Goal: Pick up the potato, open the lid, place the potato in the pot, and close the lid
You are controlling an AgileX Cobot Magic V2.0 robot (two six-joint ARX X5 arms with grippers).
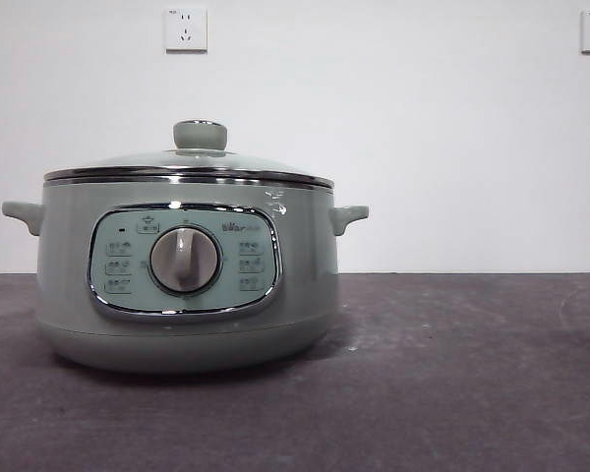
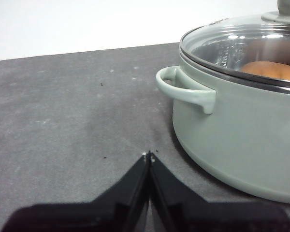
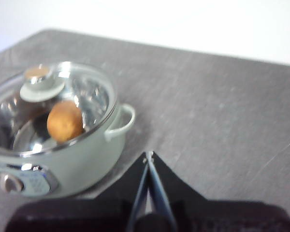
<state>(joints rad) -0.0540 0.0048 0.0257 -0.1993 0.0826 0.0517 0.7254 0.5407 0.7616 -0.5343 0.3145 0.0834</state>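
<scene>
Left gripper: we are seeing the left gripper [image 2: 148, 154] with its jaws pressed together and holding nothing, hanging low over the table [image 2: 63, 121].
Right gripper: we are seeing the right gripper [image 3: 148, 154] with its jaws likewise together and empty, looking down on the scene from higher up.
Pot from the left gripper: the pot [image 2: 232, 130] is sitting just beside the left gripper, toward 2 o'clock in the left wrist view, with one side handle [image 2: 183, 89] facing that arm.
Pot from the right gripper: in the right wrist view the pot is lying toward 10 o'clock, somewhat farther off.
Nearer arm: we are judging the left arm to be the nearer one.
Lid: the lid [image 1: 189, 164] is resting squarely on the pot rim, with its knob [image 1: 200, 135] upright at 12 o'clock in the front view.
Potato: the potato [image 3: 65, 121] is lying inside the pot under the glass, its long axis roughly upright in the right wrist view.
Front view: we are seeing no arm there, only the pot standing left of centre with its dial [image 1: 185, 260] facing us.
Task status: we are judging every step complete, since the potato is in and the lid is on.
Coming move: we are expecting nothing beyond both arms keeping clear of the handle.
</scene>
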